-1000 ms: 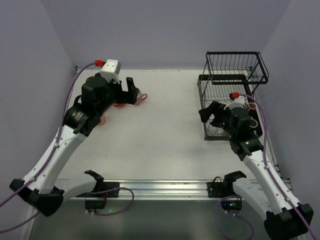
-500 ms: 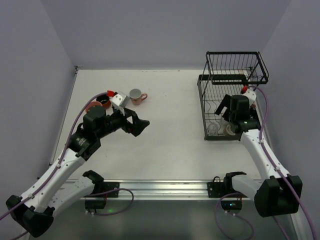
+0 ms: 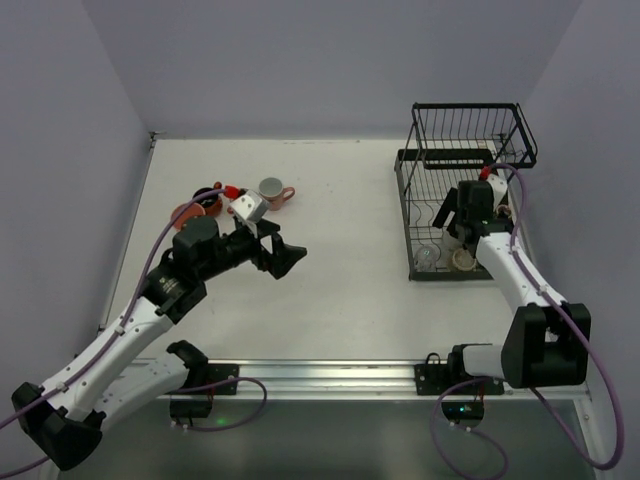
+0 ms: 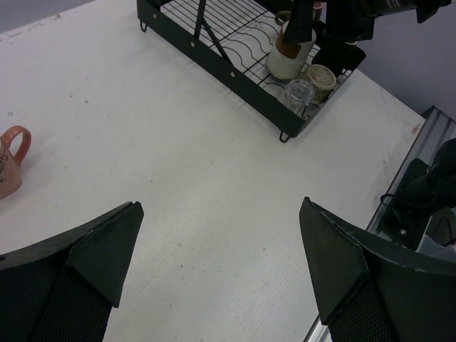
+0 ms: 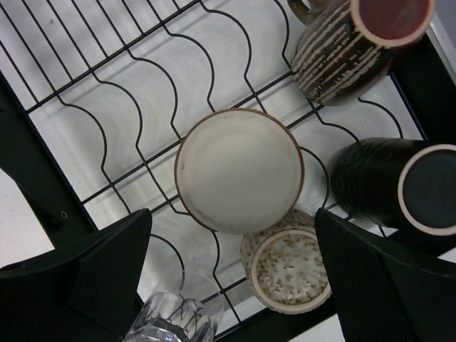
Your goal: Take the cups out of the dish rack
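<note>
Four cups (image 5: 342,43) waiting in the dish rack (image 3: 409,215) lower tray; right gripper (image 5: 231,285) spread wide just above them, empty.
Centre on cream cup (image 5: 239,171), mid-rack; descend straight, keeping clear of speckled cup (image 5: 288,267) and dark cup (image 5: 399,185) just beside it; pinch across the rim. Left gripper (image 4: 221,285) agape, empty, well left of rack.

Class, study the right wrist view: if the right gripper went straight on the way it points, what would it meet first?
Probably the cream cup, centred between the right gripper's open fingers on the dish rack wires. The speckled cup sits just off that line. Depth is unclear.
</note>
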`<state>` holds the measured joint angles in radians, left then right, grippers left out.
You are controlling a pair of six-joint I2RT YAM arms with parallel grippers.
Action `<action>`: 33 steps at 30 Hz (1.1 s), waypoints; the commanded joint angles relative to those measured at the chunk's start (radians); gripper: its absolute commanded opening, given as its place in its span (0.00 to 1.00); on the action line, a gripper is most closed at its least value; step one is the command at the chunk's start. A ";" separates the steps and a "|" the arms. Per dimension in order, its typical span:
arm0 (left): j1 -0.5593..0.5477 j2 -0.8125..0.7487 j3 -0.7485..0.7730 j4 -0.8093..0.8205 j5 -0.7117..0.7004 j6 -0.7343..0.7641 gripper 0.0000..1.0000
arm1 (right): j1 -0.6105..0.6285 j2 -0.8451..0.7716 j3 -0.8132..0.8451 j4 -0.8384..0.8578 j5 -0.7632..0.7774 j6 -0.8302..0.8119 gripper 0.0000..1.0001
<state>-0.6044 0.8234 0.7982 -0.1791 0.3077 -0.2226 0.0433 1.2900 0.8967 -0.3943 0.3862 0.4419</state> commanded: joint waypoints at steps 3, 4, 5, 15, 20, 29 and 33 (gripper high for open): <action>-0.006 0.028 -0.001 0.044 0.007 0.023 1.00 | -0.013 0.081 0.079 0.055 -0.035 -0.038 0.99; -0.006 0.031 0.001 0.044 0.007 0.025 1.00 | -0.014 0.100 0.082 0.061 -0.032 -0.040 0.99; -0.006 0.036 0.001 0.044 0.007 0.023 1.00 | -0.014 0.107 0.085 0.066 -0.027 -0.046 0.98; -0.005 0.086 0.013 0.043 0.019 0.019 1.00 | -0.029 0.154 0.094 0.104 -0.007 -0.074 0.77; -0.005 0.095 0.022 0.041 0.022 0.009 1.00 | -0.031 0.105 0.085 0.109 0.006 -0.074 0.49; -0.006 0.143 0.065 0.125 0.093 -0.115 1.00 | 0.049 -0.273 0.013 0.179 -0.102 -0.040 0.46; -0.006 0.203 0.046 0.282 0.177 -0.278 1.00 | 0.128 -0.418 -0.086 0.273 -0.404 0.078 0.46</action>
<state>-0.6048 0.9924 0.8207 -0.0719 0.3885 -0.3470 0.1246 0.9287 0.8837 -0.2211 0.2176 0.4210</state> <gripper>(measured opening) 0.997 0.689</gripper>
